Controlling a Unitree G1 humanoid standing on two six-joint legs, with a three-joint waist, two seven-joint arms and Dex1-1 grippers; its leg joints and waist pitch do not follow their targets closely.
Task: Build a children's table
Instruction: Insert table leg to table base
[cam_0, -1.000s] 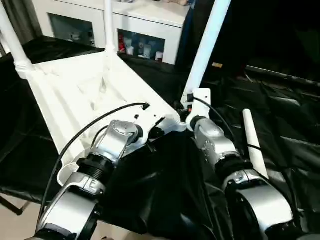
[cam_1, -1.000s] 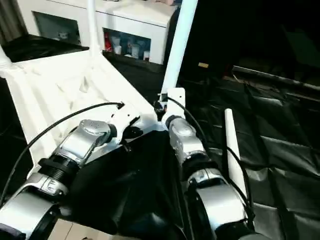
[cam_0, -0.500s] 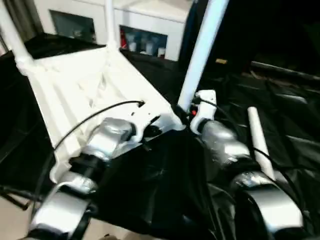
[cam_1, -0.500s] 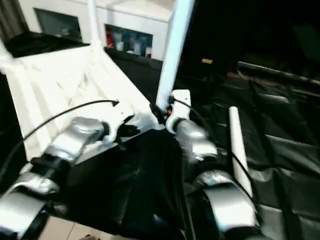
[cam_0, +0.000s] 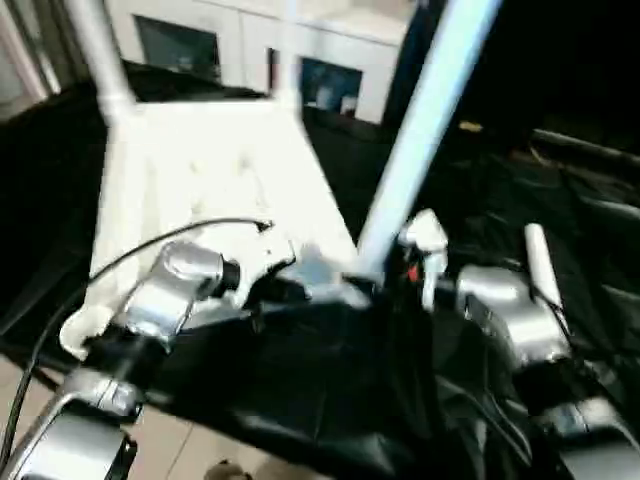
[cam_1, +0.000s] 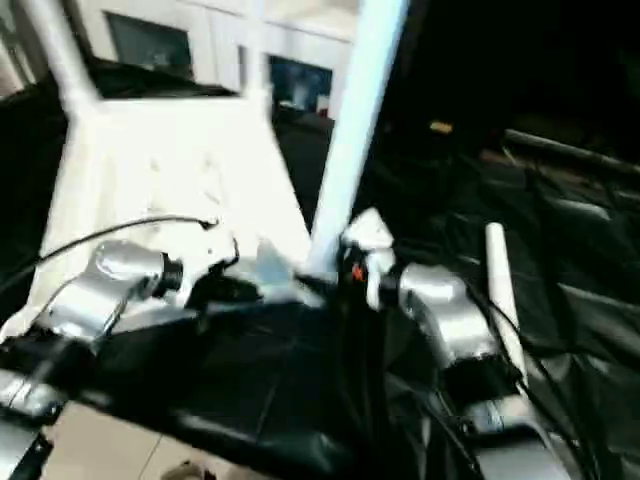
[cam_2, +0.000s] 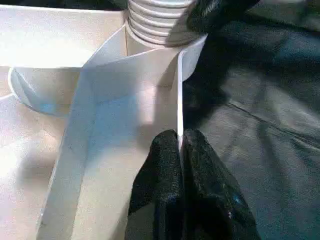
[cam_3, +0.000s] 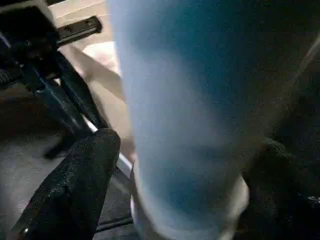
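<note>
At tabletop (cam_0: 200, 170) near corner: left gripper (cam_2: 181, 150) clamps rim, bracing it; right gripper (cam_3: 180, 165) jaws apart, straddling leg (cam_0: 420, 130), apparently seated upright in socket.

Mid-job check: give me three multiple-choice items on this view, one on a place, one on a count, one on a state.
1. The loose leg lies: A on the sheet beside the right arm; B across the table; C in the left tool.
2. Count of standing legs: A one; B three; C four.
3. The left tool is: A open in air; B shut on the rim; C shut on a leg.
Answers: 1 A, it lies flat there; 2 B, three rise from corners; 3 B, it pinches the rim.
</note>
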